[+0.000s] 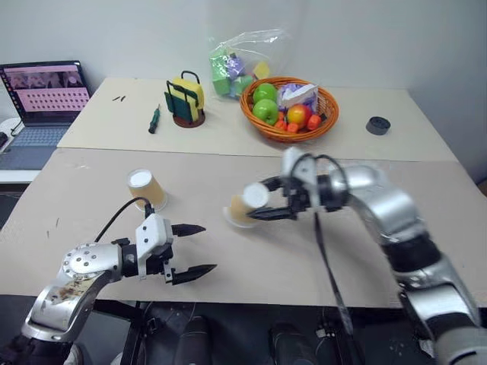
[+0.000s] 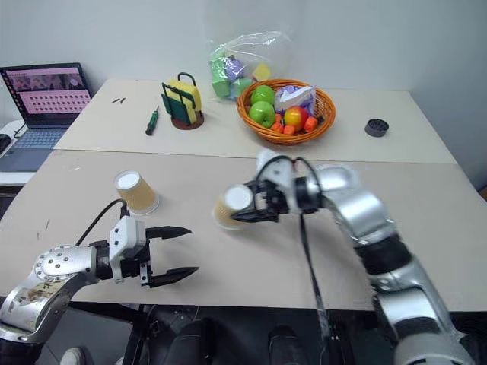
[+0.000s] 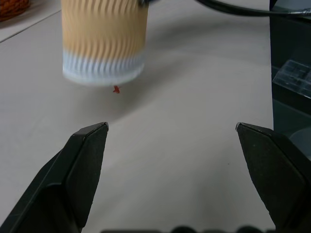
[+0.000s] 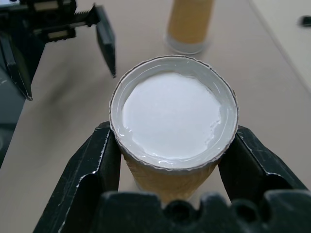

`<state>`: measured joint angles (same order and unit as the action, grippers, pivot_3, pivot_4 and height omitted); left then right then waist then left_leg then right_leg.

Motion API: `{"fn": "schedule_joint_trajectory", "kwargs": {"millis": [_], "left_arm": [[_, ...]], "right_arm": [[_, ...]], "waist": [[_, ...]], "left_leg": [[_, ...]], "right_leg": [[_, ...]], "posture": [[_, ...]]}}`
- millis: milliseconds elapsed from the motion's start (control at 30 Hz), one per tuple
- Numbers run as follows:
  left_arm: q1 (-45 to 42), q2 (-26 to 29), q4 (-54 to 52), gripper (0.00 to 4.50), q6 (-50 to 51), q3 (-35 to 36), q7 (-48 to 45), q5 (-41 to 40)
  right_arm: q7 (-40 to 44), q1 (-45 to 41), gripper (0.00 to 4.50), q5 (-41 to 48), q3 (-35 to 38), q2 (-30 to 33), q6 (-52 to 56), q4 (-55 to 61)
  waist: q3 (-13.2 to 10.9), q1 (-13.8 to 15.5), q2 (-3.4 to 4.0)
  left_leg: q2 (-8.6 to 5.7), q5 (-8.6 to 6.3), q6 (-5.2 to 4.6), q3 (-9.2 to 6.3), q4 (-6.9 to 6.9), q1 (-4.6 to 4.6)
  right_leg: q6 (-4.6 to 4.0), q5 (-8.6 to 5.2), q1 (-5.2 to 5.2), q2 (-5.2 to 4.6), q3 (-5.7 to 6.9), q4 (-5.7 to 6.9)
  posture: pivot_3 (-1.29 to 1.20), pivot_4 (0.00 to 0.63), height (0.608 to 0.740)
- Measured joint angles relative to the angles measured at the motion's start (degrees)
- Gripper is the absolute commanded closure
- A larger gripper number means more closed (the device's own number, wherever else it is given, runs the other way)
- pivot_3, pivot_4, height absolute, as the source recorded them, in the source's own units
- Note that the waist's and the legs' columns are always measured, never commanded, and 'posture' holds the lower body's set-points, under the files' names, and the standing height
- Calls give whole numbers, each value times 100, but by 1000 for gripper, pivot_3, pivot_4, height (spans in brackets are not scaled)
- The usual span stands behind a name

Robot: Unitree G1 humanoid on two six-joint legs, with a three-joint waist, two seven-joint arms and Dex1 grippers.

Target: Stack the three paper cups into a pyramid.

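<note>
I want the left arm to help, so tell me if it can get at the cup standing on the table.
Probably yes. The left gripper is open, and bare table lies between it and the standing cup. The right gripper, holding another cup, is off to the side.

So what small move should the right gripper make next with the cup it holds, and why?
Probably carry the held cup toward the standing cup and set it down beside it, base up. The right gripper is shut on it above the table, tilted, while the left gripper waits open.
</note>
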<state>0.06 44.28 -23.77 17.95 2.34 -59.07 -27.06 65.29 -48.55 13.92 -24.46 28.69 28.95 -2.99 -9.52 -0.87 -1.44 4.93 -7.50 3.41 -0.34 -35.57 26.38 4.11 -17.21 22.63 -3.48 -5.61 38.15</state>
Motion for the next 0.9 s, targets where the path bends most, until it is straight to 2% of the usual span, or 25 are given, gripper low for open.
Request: {"fn": "schedule_joint_trajectory", "kwargs": {"millis": [100, 267, 333, 367, 433, 533, 600, 667, 800, 900], "left_arm": [[-1, -27, 20, 0, -27, -21, 1, 6], [17, -104, 43, 0, -44, -67, 45, 46], [39, -129, 43, 0, -45, -71, 90, 55], [44, -132, 43, 0, -44, -71, 100, 60], [47, -147, 42, 0, -45, -71, 126, 84], [47, -172, 41, 0, -46, -76, 164, 102], [47, -176, 40, 0, -47, -88, 174, 113], [51, -182, 30, 0, -51, -99, 182, 115], [146, -175, 29, 0, -48, -51, 210, 115], [120, -199, 31, 0, -53, 16, 273, 113]], "right_arm": [[146, -361, 1715, -409, -414, -370, -366, -791], [356, -842, 1715, -735, -493, -779, -765, -1680], [396, -914, 918, -841, -482, -864, -912, -1926], [401, -923, 836, -859, -466, -878, -956, -1972], [415, -931, 246, -902, -418, -895, -999, -2084], [454, -873, 114, -887, -263, -801, -992, -2028], [530, -775, 114, -763, 11, -531, -900, -1707], [779, -457, 114, -398, 423, 70, -619, -961], [1237, 721, 114, 672, 1673, 1449, 265, 760], [1226, 1699, 114, 1424, 2584, 2035, 942, 1719]], "waist": [[-3, 39, 2], [-4, 15, 3], [-4, 17, 3], [-4, 17, 3], [-4, 18, 3], [-5, 19, 3], [-6, 43, 3], [-7, 107, 3], [-8, 152, 2], [-7, 115, 2]], "left_leg": [[-1, 0, 0, 0, 0, 8], [1, 1, 1, 1, -7, 5], [1, 1, 1, 1, -8, 5], [1, 1, 1, 1, -7, 5], [1, 1, 1, 1, -7, 5], [1, 1, 1, 1, -5, 8], [0, 1, 1, 1, -6, 11], [-1, 1, 2, 1, -8, 20], [0, 0, 2, 0, -12, 28], [1, 0, 2, 0, -11, 12]], "right_leg": [[-1, 1, 9, 0, 1, 8], [-10, -5, 25, 2, 1, 52], [-17, -12, 35, 2, 1, 70], [-18, -14, 38, 2, 1, 74], [-22, -18, 41, 3, 1, 81], [-23, -19, 45, 3, 1, 84], [-22, -19, 45, 3, 1, 83], [-19, -21, 46, 2, 2, 82], [-16, -24, 50, 1, 2, 77], [-19, -27, 39, 2, 0, 79]], "posture": [[0, 150, 692], [0, 150, 692], [0, 150, 692], [0, 150, 692], [0, 150, 692], [0, 150, 692], [0, 150, 692], [0, 150, 692], [0, 150, 692], [0, 150, 692]]}}
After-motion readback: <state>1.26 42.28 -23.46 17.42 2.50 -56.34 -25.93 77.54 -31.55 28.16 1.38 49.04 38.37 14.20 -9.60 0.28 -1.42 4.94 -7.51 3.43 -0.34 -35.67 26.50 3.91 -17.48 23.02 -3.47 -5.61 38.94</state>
